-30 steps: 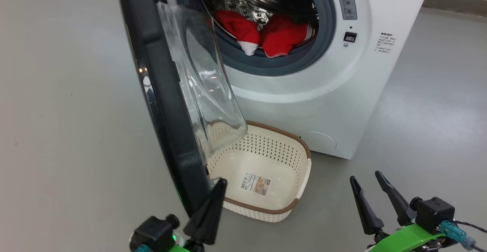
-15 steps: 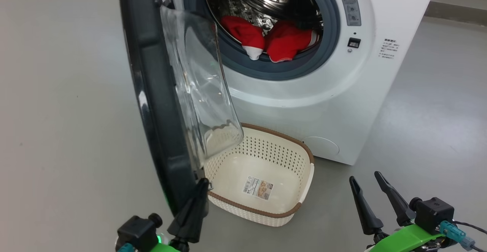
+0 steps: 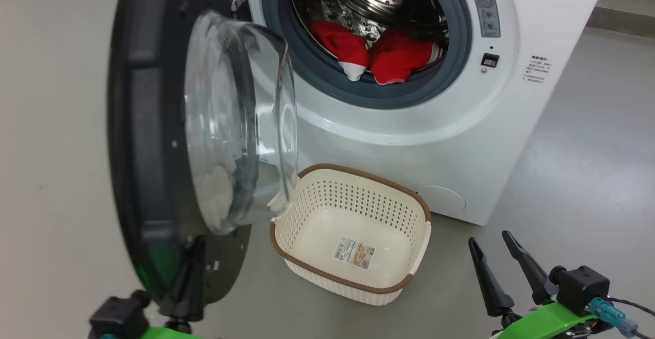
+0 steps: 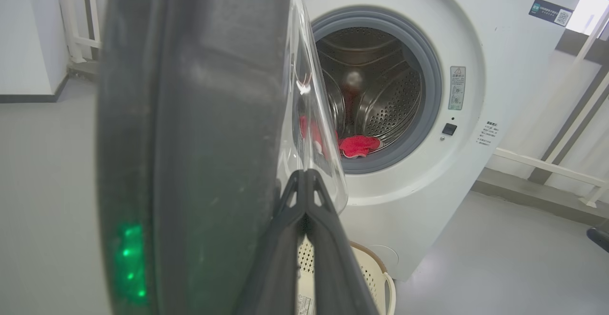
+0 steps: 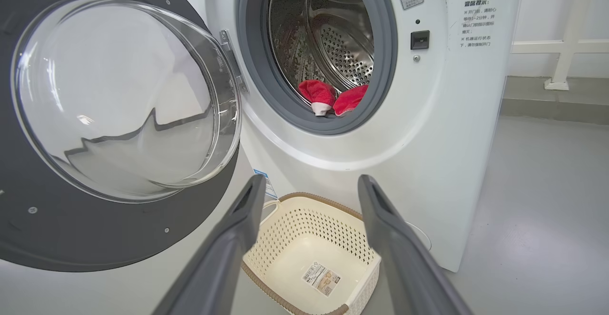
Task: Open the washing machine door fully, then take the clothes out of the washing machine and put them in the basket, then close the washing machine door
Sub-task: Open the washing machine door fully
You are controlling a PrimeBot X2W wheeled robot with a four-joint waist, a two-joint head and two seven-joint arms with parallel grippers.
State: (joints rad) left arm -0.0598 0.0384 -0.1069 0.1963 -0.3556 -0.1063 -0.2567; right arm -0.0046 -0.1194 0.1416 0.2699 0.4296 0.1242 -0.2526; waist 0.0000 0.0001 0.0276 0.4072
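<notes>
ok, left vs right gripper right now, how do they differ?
The left gripper has its fingers pressed together, while the right gripper has its fingers spread wide.
The left gripper sits up against the lower rim of the washing machine door. The right gripper hangs in free air off the door, facing the basket.
Shared: both have two long dark fingers.

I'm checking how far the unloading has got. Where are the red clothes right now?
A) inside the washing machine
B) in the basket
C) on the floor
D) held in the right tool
A: the clothes lie at the front lip of the washing machine opening, and the basket has nothing red in it.
</notes>
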